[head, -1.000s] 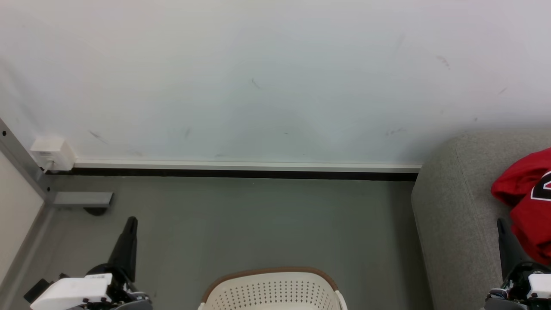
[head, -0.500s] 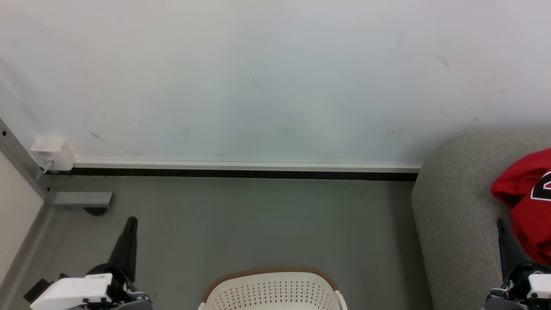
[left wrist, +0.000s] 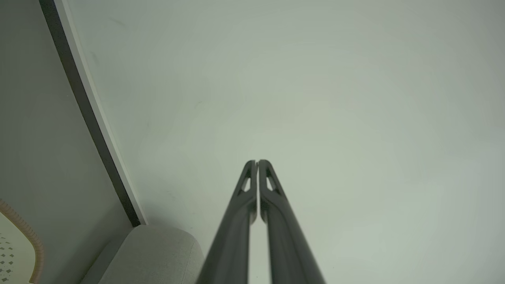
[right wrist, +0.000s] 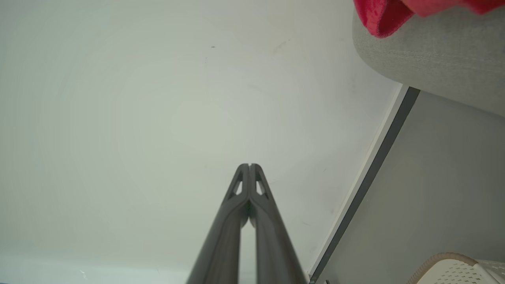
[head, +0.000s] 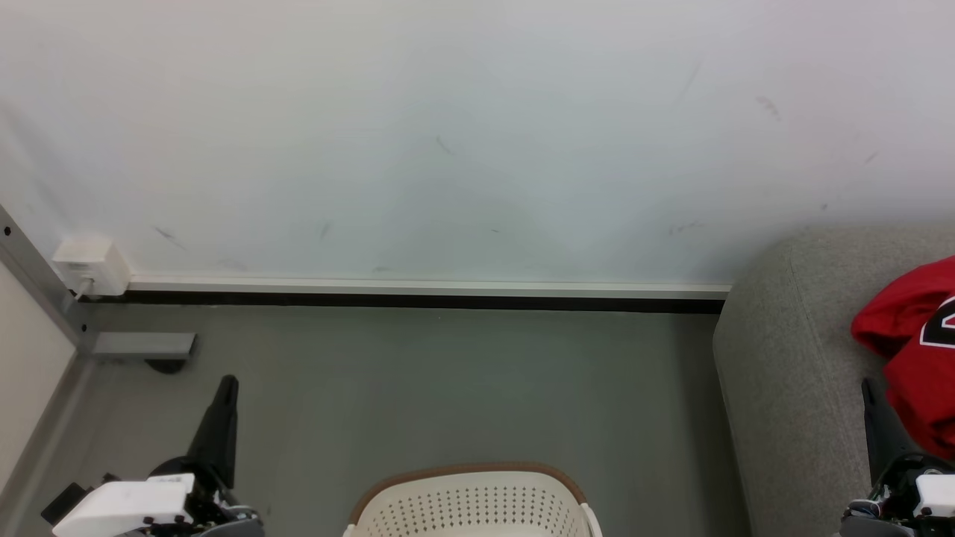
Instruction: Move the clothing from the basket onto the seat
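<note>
Red clothing (head: 914, 350) with part of a black, white-edged number lies on the grey seat (head: 783, 358) at the right edge of the head view; a red fold (right wrist: 382, 15) hangs over the seat's edge (right wrist: 434, 59) in the right wrist view. The cream basket (head: 470, 500) with its brown rim stands on the floor at the bottom centre, most of its inside out of view. My left gripper (head: 227, 384) rests at the lower left, shut and holding nothing (left wrist: 257, 161). Over the seat, by the red clothing, my right gripper (head: 869, 388) is shut and holds nothing (right wrist: 249, 165).
A white wall with a white-and-black skirting (head: 425, 292) runs across the back. A white socket box (head: 89, 265) and a grey metal post with a foot bracket (head: 142, 344) stand at the left. Grey floor (head: 477, 388) lies between wall, basket and seat.
</note>
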Controlling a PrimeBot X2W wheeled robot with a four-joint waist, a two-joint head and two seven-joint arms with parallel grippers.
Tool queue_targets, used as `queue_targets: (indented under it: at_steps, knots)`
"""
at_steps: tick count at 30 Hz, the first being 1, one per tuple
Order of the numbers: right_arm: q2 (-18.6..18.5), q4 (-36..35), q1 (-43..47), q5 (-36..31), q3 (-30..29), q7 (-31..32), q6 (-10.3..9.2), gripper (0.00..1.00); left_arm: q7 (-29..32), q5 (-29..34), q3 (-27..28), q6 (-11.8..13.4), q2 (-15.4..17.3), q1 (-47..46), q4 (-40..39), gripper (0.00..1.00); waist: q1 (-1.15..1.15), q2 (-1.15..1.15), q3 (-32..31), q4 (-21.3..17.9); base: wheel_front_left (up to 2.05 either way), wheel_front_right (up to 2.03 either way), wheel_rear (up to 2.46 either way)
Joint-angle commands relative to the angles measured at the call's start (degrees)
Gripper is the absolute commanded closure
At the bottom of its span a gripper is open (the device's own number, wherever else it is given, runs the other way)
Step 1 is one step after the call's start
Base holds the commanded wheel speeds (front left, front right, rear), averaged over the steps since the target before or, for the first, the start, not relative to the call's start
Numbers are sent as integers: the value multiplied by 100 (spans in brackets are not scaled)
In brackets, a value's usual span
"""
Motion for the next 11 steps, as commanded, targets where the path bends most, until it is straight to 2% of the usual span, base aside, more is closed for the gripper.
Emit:
queue_targets:
  at_steps: [1,11]
  knots:
    - [-38,-15,-64,50,-17,-26,-12,100,8,-86,7,11,14,-12,-24,100,0,0,0,0,0,0,0]
    - [-31,-10,-63,42,-23,-26,-12,100,8,-86,7,11,14,-12,-24,100,0,0,0,0,0,0,0]
